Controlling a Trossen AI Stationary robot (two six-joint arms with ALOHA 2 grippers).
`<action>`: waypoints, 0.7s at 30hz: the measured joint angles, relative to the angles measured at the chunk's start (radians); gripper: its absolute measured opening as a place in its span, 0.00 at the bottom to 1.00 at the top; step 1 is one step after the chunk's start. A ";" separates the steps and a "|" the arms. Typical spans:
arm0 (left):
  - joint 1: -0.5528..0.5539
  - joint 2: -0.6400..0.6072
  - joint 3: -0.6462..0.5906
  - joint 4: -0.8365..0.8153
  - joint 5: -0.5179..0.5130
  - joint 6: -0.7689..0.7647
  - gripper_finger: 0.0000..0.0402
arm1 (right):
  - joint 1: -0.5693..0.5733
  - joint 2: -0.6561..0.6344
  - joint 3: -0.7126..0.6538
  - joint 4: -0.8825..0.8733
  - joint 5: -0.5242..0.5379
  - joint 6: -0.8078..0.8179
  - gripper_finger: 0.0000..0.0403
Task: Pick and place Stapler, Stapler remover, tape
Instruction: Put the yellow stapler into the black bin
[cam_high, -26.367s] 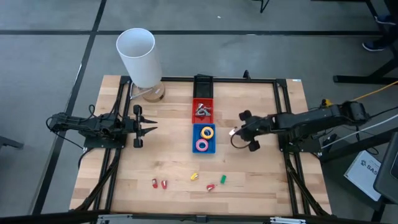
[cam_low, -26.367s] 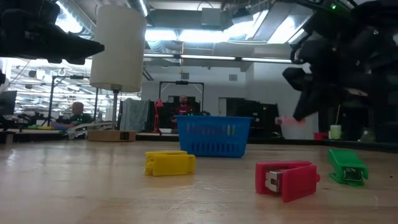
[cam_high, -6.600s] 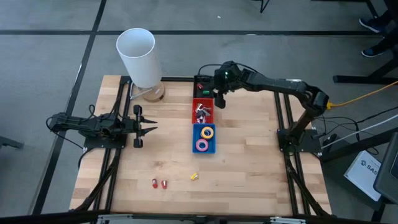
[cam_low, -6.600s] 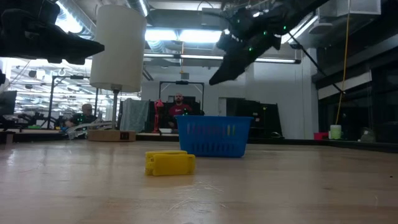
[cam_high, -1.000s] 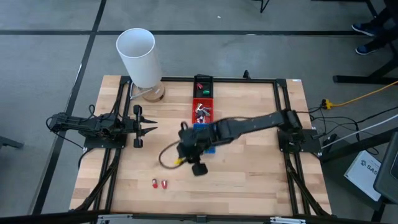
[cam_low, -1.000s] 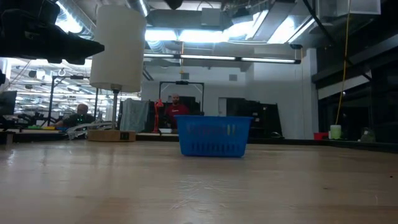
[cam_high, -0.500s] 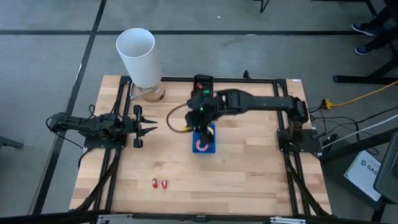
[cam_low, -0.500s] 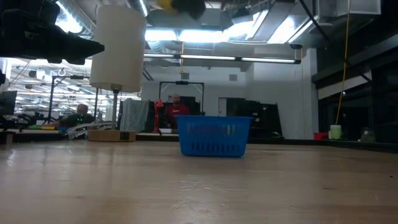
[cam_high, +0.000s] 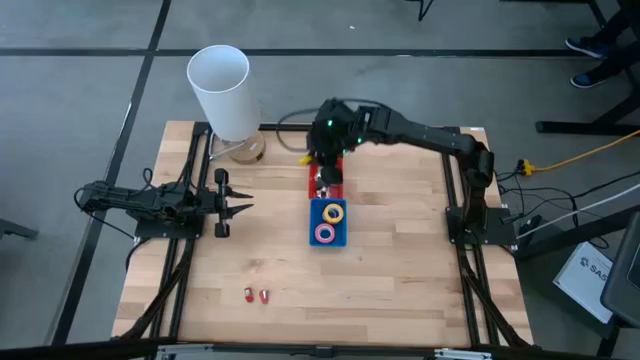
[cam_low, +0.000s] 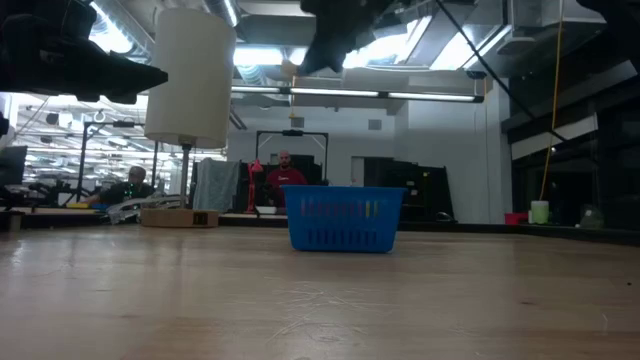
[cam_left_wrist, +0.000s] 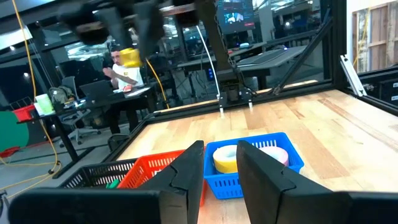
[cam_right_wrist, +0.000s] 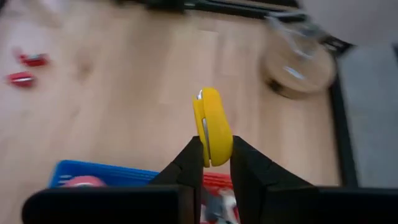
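Note:
My right gripper (cam_right_wrist: 211, 155) is shut on a small yellow stapler (cam_right_wrist: 211, 127), high above the far end of a row of baskets. The row runs from a black basket (cam_high: 327, 135) through a red basket (cam_high: 325, 180) with silvery claw pieces to a blue basket (cam_high: 328, 222). In the blue basket lie a yellow tape roll (cam_high: 332, 212) and a pink one (cam_high: 325, 233). Two small red pieces (cam_high: 255, 296) lie on the near left of the table. My left gripper (cam_high: 245, 208) waits at the table's left, level, open by a narrow gap, holding nothing. My right gripper pinches the yellow stapler's lower end (cam_right_wrist: 210, 154) between its two fingers, one on each broad side. The fingers slant downward, coming from the table's right. Most of the stapler stands out beyond the fingertips, narrow edge toward the wrist camera, lifted clear of everything.
A tall white cylinder (cam_high: 222, 90) stands on a round base (cam_high: 243, 150) at the far left corner. Black frame rails (cam_high: 400, 128) run round the table top. Bare wood lies near and right of the baskets. People sit in the room behind.
My right gripper has swung from over the table's middle toward the far edge, past the blue basket to above the red and black ones, rising a little. It stays shut on the yellow stapler, which travels with it clear of the table.

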 joint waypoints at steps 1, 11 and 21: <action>0.000 0.000 0.000 0.000 0.000 0.000 0.23 | -0.021 0.000 -0.004 0.003 0.001 0.008 0.14; 0.000 0.000 0.000 0.000 0.000 0.000 0.24 | -0.186 0.043 -0.007 0.024 0.045 0.047 0.14; 0.000 0.000 0.000 0.000 0.000 0.000 0.23 | -0.266 0.166 -0.008 0.073 0.079 -0.055 0.14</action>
